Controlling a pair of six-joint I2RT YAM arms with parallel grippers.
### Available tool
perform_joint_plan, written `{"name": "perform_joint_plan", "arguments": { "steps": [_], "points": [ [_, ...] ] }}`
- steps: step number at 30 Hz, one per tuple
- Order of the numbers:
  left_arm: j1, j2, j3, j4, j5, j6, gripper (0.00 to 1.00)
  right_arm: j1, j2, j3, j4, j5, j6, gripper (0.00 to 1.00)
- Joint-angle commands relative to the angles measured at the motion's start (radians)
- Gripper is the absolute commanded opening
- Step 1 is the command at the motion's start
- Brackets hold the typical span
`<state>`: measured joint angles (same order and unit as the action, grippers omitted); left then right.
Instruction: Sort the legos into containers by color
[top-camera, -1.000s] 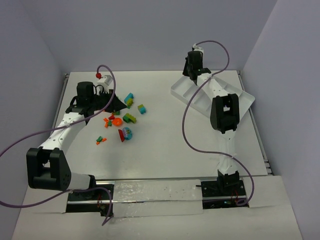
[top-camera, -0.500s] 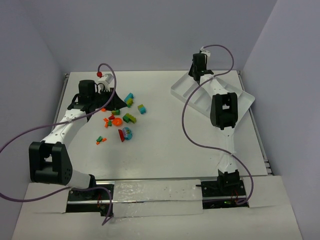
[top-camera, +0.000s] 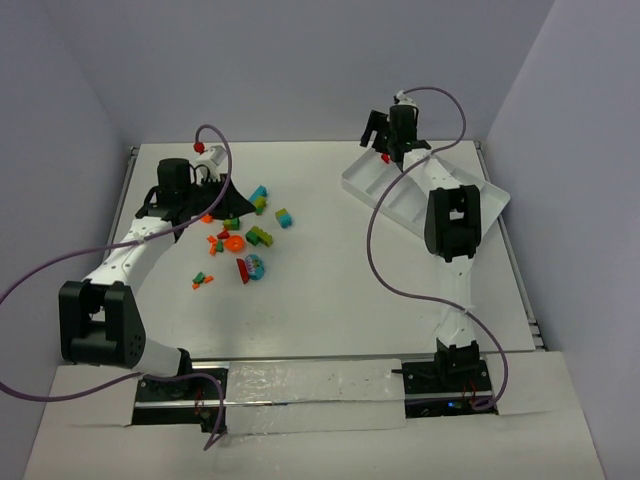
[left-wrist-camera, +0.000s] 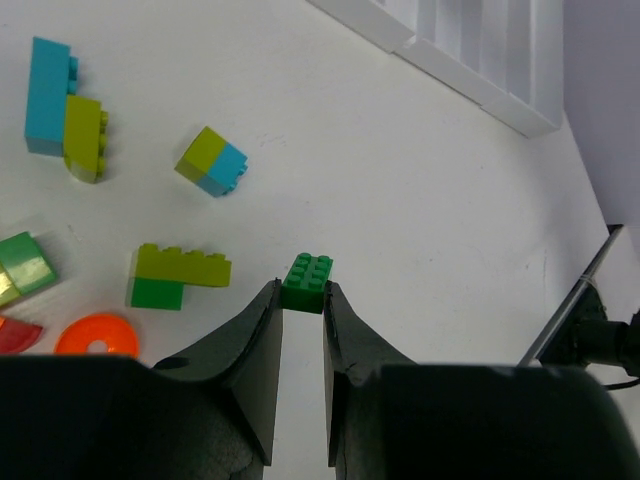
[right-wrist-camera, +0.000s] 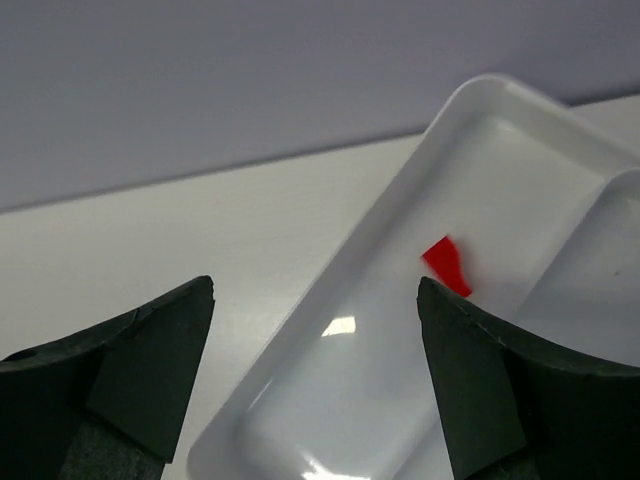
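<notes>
- Bench (top-camera: 330, 290): flat, matte white top carrying everything.
- White tray (top-camera: 365, 180): glossy moulded plastic with rounded corners, a raised rim and straight dividers forming long narrow compartments; it sits at the far right of the bench, turned at an angle.
- End compartment (right-wrist-camera: 330, 380): smooth and shiny, with a red piece (right-wrist-camera: 447, 264), a small angular wedge, showing against its floor. The piece rests there.
- Right tool (right-wrist-camera: 315, 290): dark fingers spread wide apart above that compartment, gripping nothing.
- Left tool (left-wrist-camera: 302, 300): black fingers clamped on a green brick (left-wrist-camera: 307, 281), studded on top, above the bench surface.
- Loose bricks (top-camera: 245, 235): hard, glossy, studded blocks scattered on the left of the bench, well apart from the tray, in cyan, yellow-green, green, orange and red.
- Orange ring (left-wrist-camera: 97, 335): flat and round, lying near the left tool.
</notes>
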<state>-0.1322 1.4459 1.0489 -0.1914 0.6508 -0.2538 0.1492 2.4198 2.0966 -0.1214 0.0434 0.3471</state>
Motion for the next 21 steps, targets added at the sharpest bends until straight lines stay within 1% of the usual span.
{"name": "perform_joint_plan", "arguments": {
  "steps": [1,2,3,4,6,9,11,12,14,15,17,18,19,20,21],
  "points": [
    [-0.004,-0.054,0.012,0.088,0.128,-0.051,0.0,0.002,-0.366,-0.239,0.121,-0.442,-0.034,0.88],
    [-0.003,-0.062,0.003,0.099,0.131,-0.066,0.0,0.008,-0.374,-0.294,0.157,-0.453,-0.035,0.87],
    [-0.003,-0.073,-0.011,0.122,0.172,-0.095,0.0,0.016,-0.463,-0.379,0.187,-0.58,-0.044,0.85],
    [-0.003,-0.08,-0.019,0.138,0.224,-0.114,0.0,0.034,-0.531,-0.405,0.179,-0.638,-0.057,0.84],
    [-0.003,-0.091,-0.038,0.171,0.267,-0.161,0.0,0.056,-0.583,-0.454,0.134,-0.75,-0.087,0.84],
    [-0.001,-0.104,-0.086,0.285,0.377,-0.253,0.0,0.105,-0.656,-0.52,0.046,-0.913,-0.126,0.8],
    [0.001,-0.102,-0.13,0.404,0.472,-0.377,0.0,0.157,-0.701,-0.583,0.019,-0.979,-0.144,0.77],
    [0.002,-0.099,-0.154,0.477,0.495,-0.427,0.0,0.176,-0.729,-0.617,0.02,-1.002,-0.15,0.77],
    [0.002,-0.091,-0.187,0.579,0.53,-0.55,0.0,0.226,-0.775,-0.646,-0.003,-0.986,-0.189,0.77],
    [0.002,-0.086,-0.206,0.619,0.542,-0.622,0.0,0.266,-0.792,-0.655,-0.036,-0.932,-0.232,0.77],
    [0.002,-0.081,-0.209,0.603,0.528,-0.669,0.0,0.334,-0.838,-0.684,-0.082,-0.827,-0.334,0.75],
    [0.002,-0.082,-0.206,0.597,0.522,-0.675,0.0,0.356,-0.839,-0.688,-0.089,-0.799,-0.344,0.74],
    [0.002,-0.079,-0.199,0.56,0.516,-0.678,0.0,0.376,-0.845,-0.682,-0.129,-0.782,-0.403,0.72],
    [0.002,-0.075,-0.189,0.532,0.509,-0.683,0.0,0.4,-0.838,-0.669,-0.163,-0.775,-0.437,0.69],
    [0.003,-0.066,-0.181,0.528,0.511,-0.698,0.0,0.413,-0.838,-0.669,-0.174,-0.764,-0.456,0.68]
  ]
}}
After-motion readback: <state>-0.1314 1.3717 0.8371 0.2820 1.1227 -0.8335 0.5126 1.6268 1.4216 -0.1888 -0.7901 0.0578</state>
